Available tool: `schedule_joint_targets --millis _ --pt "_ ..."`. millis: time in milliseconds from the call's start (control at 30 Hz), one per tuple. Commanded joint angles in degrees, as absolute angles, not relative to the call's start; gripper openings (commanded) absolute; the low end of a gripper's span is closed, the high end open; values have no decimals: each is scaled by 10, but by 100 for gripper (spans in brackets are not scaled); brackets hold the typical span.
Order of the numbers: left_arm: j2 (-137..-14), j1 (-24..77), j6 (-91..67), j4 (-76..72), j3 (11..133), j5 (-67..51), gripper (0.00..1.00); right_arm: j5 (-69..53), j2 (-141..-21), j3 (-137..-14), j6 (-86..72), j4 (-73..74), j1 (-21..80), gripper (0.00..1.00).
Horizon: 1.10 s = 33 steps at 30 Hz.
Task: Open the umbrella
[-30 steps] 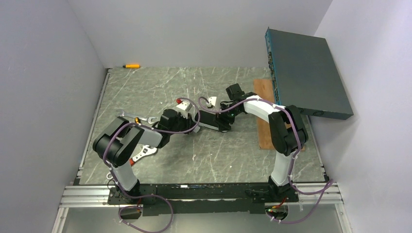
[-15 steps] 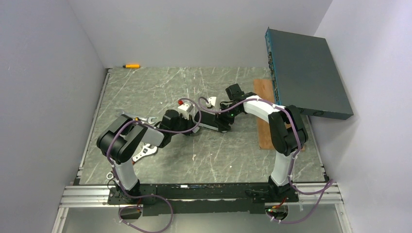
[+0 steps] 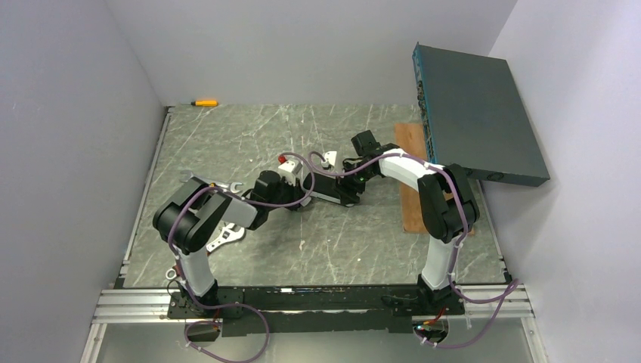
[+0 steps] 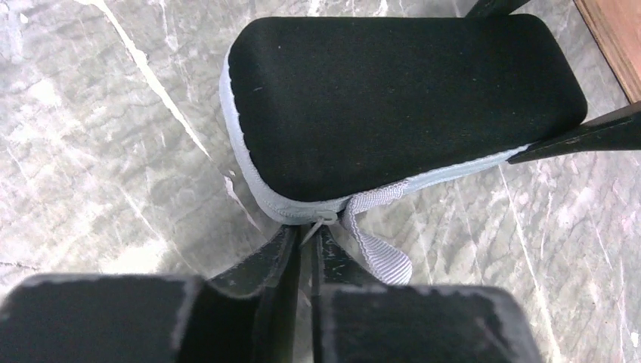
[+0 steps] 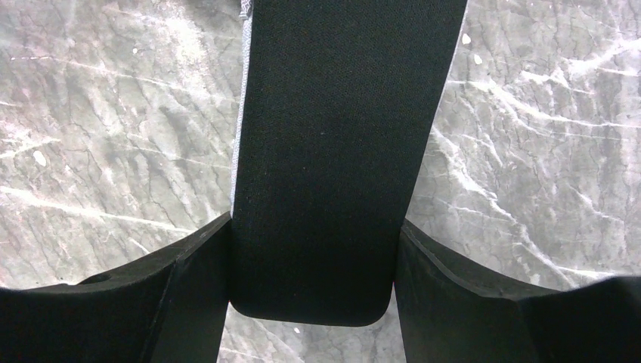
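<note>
Umbrella point(image 4: 401, 98) bundle lies flat on table point(image 4: 91, 151), right gripper point(image 5: 314, 234) clamping one end; left gripper point(image 4: 306, 236) nearly closed, pinching zip pull point(image 4: 325, 220) at other end

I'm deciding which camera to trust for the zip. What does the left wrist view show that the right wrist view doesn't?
Left wrist only: the grey webbing loop, the small zip pull lying in the narrow gap at the tips of the left gripper (pinched or not, I cannot tell), and a brown wooden board corner. Both: the right gripper with fingers flush against both long sides of the black oblong fabric umbrella bundle, its pale zip edge, the grey marbled table.
</note>
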<state>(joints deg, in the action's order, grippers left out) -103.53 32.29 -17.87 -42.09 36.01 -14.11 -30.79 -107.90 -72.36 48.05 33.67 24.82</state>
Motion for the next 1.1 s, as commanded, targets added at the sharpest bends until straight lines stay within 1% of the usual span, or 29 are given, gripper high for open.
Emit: schedule_joint_targets --millis 0,33,67,200,367,533,800,867,1000,1067 --pt "-1050 317 -204 -469 412 -132 6 -341 -1096 -717 510 417 262 9" --pt "-1047 317 -206 -471 415 -132 1 -339 -1096 -716 512 416 262 8" --pt "-1043 316 -208 -470 416 -131 0 -337 -1096 -716 512 417 261 8" --pt "-1024 307 -216 -462 415 -141 0 -334 -1095 -712 521 421 262 3" --pt "-1008 263 -222 -437 406 -139 0 -324 -1091 -705 546 428 257 0" --pt "-1006 221 -197 -419 409 -150 0 -321 -1090 -704 566 435 250 0" --pt "-1029 214 -164 -424 433 -169 0 -329 -1086 -702 625 451 251 0" --pt "-1035 211 -155 -432 438 -199 0 -327 -1081 -698 656 453 251 0" --pt "-1037 210 -130 -435 440 -296 0 -320 -1074 -692 725 437 256 0" --pt "-1028 216 -120 -422 433 -320 0 -311 -1077 -700 747 421 262 0"
